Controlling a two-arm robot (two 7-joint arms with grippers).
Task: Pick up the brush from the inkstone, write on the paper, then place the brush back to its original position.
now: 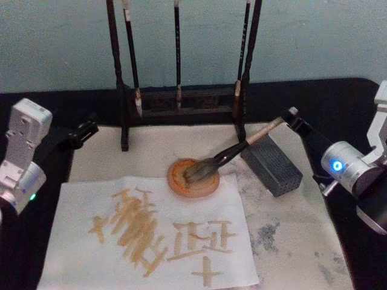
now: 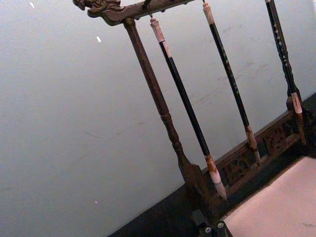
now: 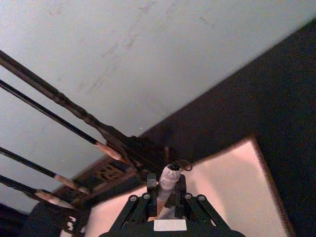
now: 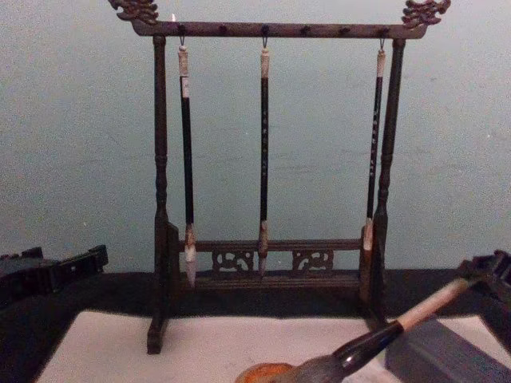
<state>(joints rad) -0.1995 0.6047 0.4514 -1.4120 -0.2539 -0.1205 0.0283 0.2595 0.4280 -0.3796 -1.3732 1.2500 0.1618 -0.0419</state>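
Left gripper (image 1: 84, 131): parked at the left edge of the mat, well apart from the writing, so it blocks nothing; its fingers stand wide open.
Paper (image 1: 78, 241): lies flat on the near left of the mat (image 1: 302, 241), already covered with yellowish strokes, so the writing looks done.
Rack (image 4: 267, 29): stands upright at the back of the mat with three thin brushes (image 4: 263, 159) hanging from loops, out of the working area.
Inkstone (image 1: 195, 179): round orange dish just beyond the paper's far edge, near enough for dipping.
Brush (image 1: 233, 154): bristle head resting in the inkstone, handle slanting up and to the right over the dark block (image 1: 272, 164), which appears to serve as its rest.
Right gripper (image 1: 289, 117): at the pale upper end of the handle; the right wrist view shows the fingers (image 3: 151, 190) closed around it, so the hold is not yet let go.
Step in hand: judging by this, the brush is being set back in place; opening the fingers remains.
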